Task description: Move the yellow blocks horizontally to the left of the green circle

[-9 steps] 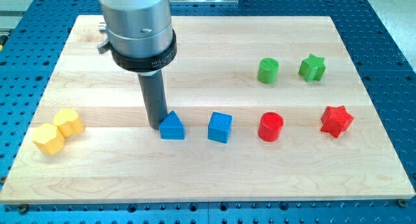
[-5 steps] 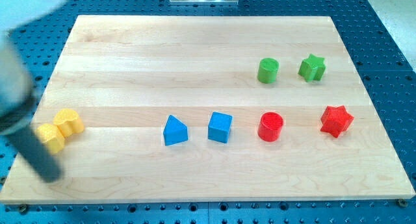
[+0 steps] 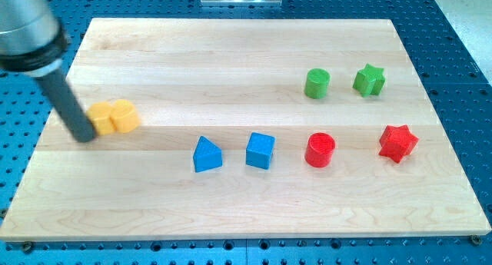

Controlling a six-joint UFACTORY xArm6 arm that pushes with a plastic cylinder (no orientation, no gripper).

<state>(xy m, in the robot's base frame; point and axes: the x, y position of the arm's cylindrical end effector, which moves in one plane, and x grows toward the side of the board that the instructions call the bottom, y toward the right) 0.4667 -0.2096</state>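
Two yellow blocks sit side by side at the view's left: one touching my rod, the other just right of it. Their shapes are hard to make out. My tip is at the left edge of the left yellow block, touching it. The green circle stands at the upper right, far to the right of the yellow blocks and a little higher in the view.
A green star is right of the green circle. A blue triangle, a blue cube, a red circle and a red star form a row across the middle of the wooden board.
My tip swung from beside the blue triangle to the lower left, then came up behind the yellow blocks. The yellow blocks have moved up and to the right.
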